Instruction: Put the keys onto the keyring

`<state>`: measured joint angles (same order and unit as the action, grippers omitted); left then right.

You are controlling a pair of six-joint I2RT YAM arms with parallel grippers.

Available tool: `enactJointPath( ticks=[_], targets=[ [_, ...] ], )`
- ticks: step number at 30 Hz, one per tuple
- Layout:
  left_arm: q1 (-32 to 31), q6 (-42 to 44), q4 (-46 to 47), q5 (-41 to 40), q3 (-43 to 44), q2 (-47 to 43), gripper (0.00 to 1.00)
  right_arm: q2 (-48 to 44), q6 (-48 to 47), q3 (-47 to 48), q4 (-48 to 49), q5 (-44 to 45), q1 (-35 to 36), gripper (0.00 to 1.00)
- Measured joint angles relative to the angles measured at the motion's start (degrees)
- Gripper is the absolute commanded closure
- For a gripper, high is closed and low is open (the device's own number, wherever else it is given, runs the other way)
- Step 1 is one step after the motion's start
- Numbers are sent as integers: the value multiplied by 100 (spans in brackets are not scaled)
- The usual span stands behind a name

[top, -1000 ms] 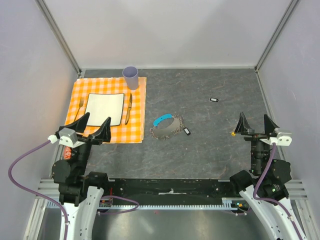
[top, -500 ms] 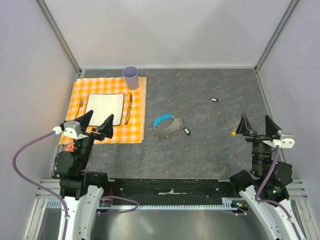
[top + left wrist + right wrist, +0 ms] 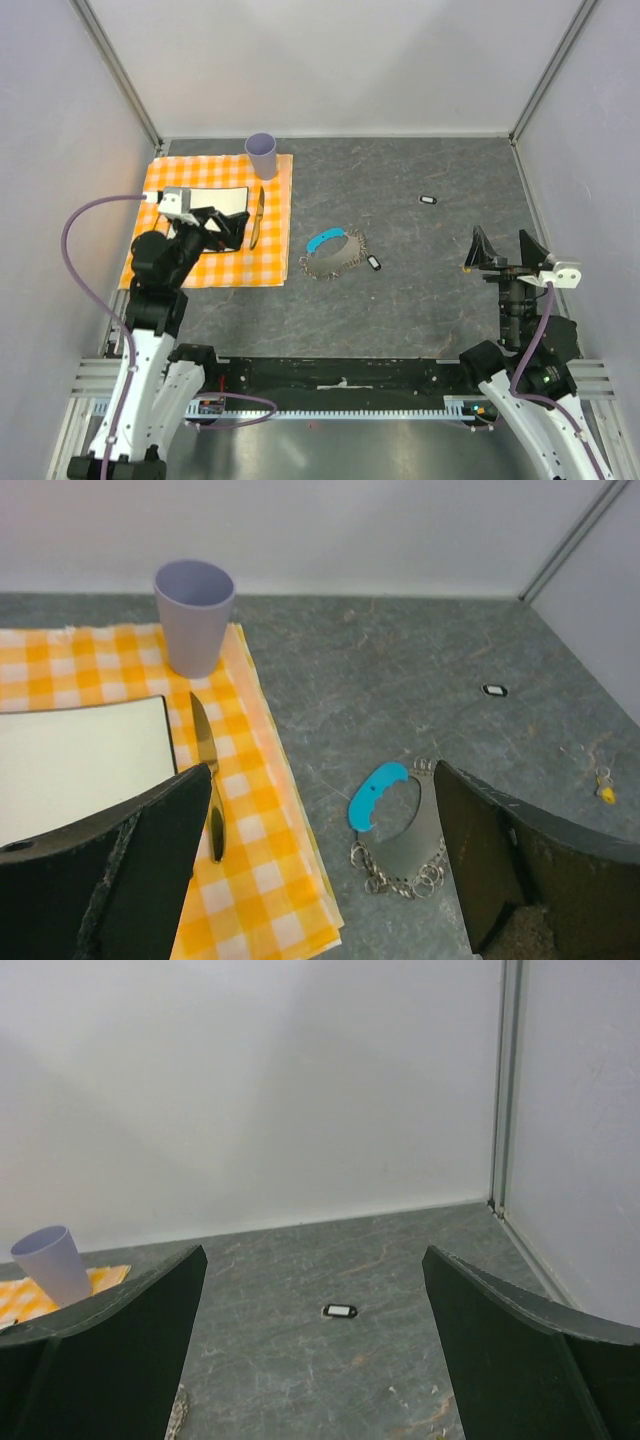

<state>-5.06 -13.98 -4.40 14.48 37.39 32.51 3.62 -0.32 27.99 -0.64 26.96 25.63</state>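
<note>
1. Left pincer [image 3: 207,228] is spread wide and empty, over the orange checked cloth [image 3: 265,268].
2. Right pincer [image 3: 503,240] is spread too, empty, near the tiny yellow-orange key [image 3: 467,267].
3. Keyring [image 3: 333,255] lies mid-tabletop [image 3: 420,300]: a thin grey chain loop with a notched blue curved section [image 3: 375,798].
4. Black white-centred key [image 3: 374,263] sits just beside it; second black key [image 3: 428,199] lies farther back.

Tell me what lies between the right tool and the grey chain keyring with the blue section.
Top view: a small black key beside the keyring, a yellow key by the right tool.
</note>
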Motion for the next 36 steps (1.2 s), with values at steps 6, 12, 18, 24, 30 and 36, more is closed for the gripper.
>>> enactJointPath(
  ticks=[6,12,18,24,30,36],
  targets=[
    [-343,-160,-79,251,468,1327,1,131,140,0,-181,-81,2,2],
    [-1797,-79,-278,-304,1029,2667,3,131,186,0,-197,-35,44,2],
    [-2597,208,-323,-551,1834,4260,11,131,188,0,-203,-9,107,2],
    [-3051,481,-321,-678,2321,5466,22,129,181,0,-203,-11,122,2],
    [-3432,844,-450,-629,2682,6450,28,136,170,0,-201,-7,125,2],
    [-3440,898,-356,-501,2785,6822,28,883,210,203,-356,-138,127,2]
  ],
)
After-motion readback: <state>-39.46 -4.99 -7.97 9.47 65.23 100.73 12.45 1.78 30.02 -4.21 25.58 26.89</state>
